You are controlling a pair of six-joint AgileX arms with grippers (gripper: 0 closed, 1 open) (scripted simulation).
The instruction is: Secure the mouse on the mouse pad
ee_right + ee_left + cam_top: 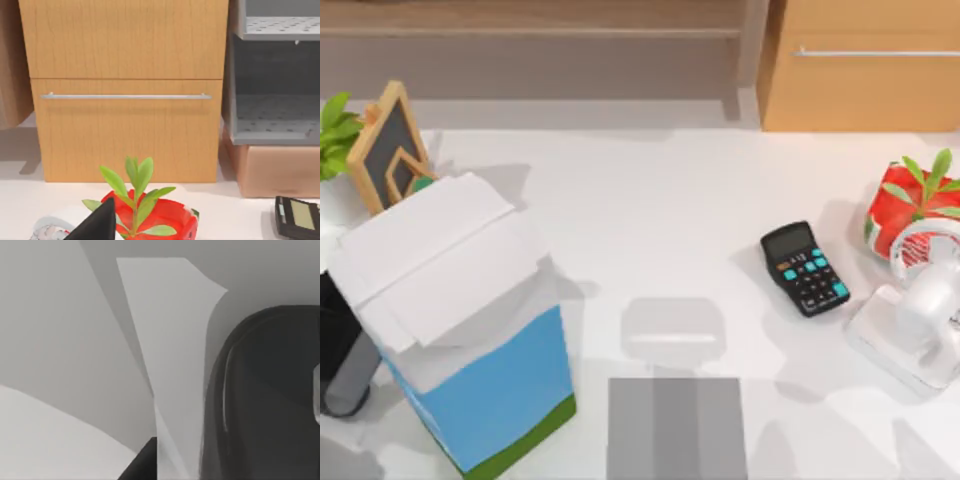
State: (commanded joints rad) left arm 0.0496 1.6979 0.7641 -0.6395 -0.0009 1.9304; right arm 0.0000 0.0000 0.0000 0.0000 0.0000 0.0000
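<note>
Mouse point(260, 400) likely dark shape by box point(470, 330) flaps | pad point(675, 430) well apart | left claw, right claw point(97, 225): opening cannot tell | risk: box blocks carry, snags mouse

Overhead, the top camera looks down on the table point(680, 220). The left wrist camera sits close against a white box point(170, 365). The right wrist camera faces a wooden cabinet point(125, 90), sharing the red pot point(895, 215) and calculator point(805, 268) with the top view.
</note>
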